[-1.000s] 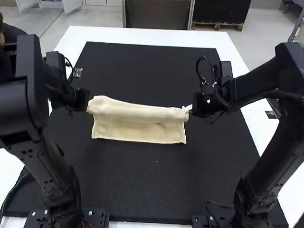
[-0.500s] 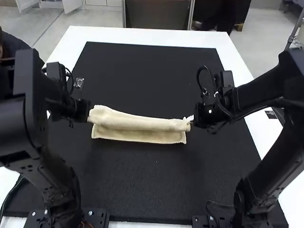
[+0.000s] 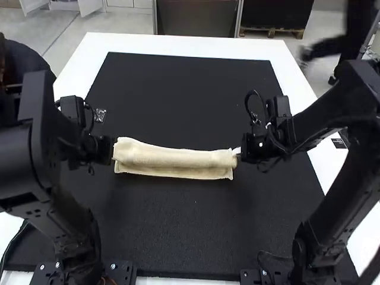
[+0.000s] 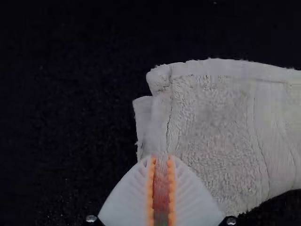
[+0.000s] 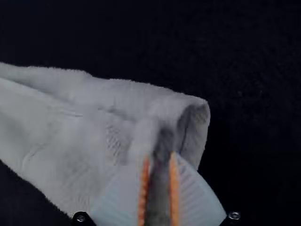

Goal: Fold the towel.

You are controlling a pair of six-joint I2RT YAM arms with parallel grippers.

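Towel [image 3: 172, 158] — cream, nubbly pile, long soft fold — over black mat [image 3: 196, 231]

This looks like a robotics lab: a left arm [image 3: 35, 142] and a right arm [image 3: 341, 196] on bolted plates [image 3: 122, 273] behind their jaws, a black mat [image 3: 190, 231] beneath the jaws, a white table [image 3: 178, 43] showing beyond
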